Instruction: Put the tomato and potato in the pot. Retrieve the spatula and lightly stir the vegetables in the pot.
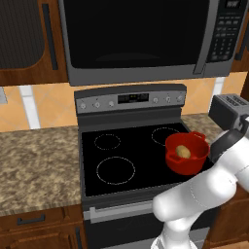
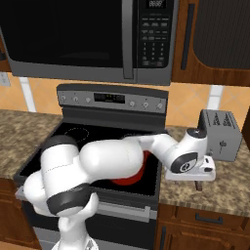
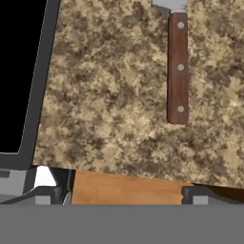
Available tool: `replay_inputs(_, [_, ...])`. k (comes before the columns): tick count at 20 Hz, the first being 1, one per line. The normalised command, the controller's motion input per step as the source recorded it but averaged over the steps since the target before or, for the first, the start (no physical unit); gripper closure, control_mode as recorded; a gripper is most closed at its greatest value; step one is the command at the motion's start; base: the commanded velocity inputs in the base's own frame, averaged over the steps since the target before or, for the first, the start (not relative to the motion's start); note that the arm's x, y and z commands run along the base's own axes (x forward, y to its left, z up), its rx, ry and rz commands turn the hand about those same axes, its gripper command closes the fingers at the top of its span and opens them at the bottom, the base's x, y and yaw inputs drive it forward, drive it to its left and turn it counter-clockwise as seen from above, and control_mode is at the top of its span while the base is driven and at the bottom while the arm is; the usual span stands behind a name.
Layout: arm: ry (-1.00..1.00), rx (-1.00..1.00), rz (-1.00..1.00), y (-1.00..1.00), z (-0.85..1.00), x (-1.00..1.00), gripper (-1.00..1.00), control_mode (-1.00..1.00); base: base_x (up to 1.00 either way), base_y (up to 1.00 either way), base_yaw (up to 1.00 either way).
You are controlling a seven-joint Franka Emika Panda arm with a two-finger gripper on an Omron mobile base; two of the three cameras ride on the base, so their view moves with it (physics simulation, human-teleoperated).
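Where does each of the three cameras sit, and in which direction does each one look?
Left base view: behind the arm on its left, facing forward and down at the stove; the red pot holds the potato; the white arm rises at lower right.
Right base view: behind on the right, facing the same stove; the arm crosses from lower left, partly hiding the pot, toward the toaster.
Hand view: on the hand, looking down at the granite counter and the spatula handle; claw tips at bottom.
Shared: both base views show stove, pot, toaster.

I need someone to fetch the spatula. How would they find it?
Start at the black stove and move to the speckled counter on its right, before the toaster. The spatula lies flat there: brown wooden handle with three rivets, grey blade.
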Motion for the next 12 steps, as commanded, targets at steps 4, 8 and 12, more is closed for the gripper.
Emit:
replay_inputs(4, [0.0,0.0,0.03,-0.12,-0.3,0.0,-1.0,-1.0,0.0,0.0,0.0])
replay_inputs(8, [0.0,0.0,0.04,-0.23,-0.2,0.05,-1.0,-1.0,0.0,0.0,0.0])
replay_inputs(12, [0.0,0.0,0.05,-0.2,-0.2,0.29,-1.0,-1.0,0.0,0.0,0.0])
